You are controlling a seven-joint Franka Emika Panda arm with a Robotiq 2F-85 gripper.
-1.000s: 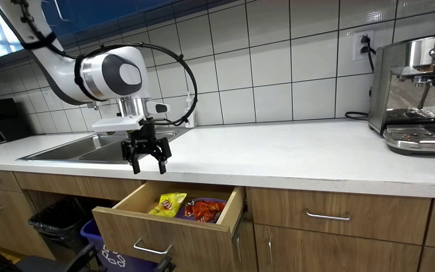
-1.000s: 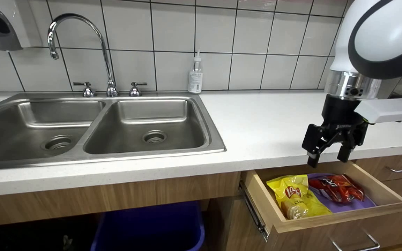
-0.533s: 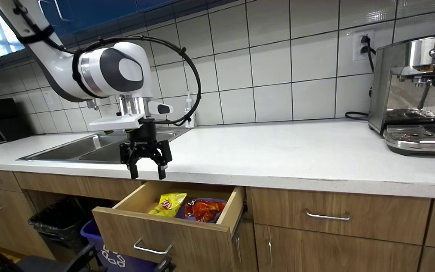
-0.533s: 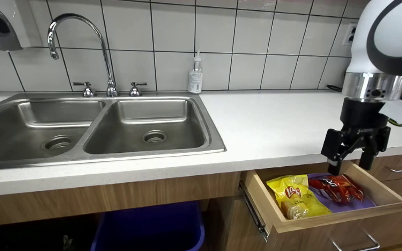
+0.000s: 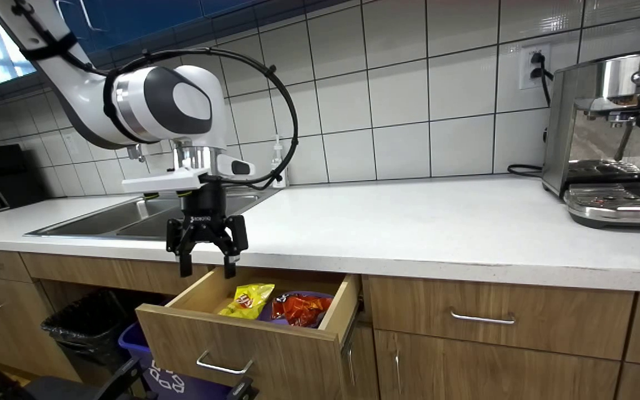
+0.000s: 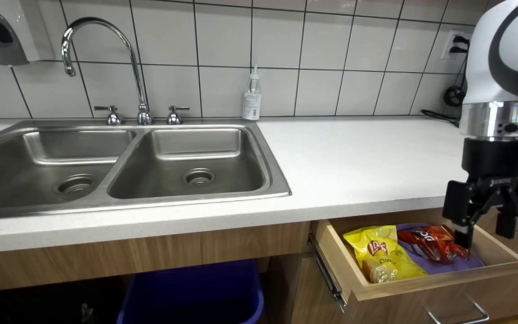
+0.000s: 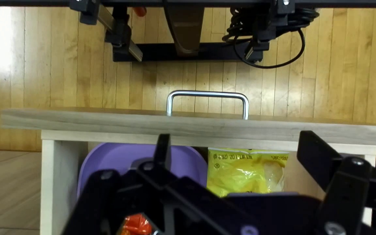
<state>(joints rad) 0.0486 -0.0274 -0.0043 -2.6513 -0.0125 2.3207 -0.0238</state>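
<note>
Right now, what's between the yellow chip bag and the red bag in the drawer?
In both exterior views, a bare strip of the purple dish shows between the yellow bag and the red bag.

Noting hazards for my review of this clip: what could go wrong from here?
Lowered, the open gripper might clip the drawer front, which it overlaps in the wrist view.
The yellow bag and red bag lie close together, so grasping one could drag the other.
The red bag rests on a purple dish, which might shift if pressed.
</note>
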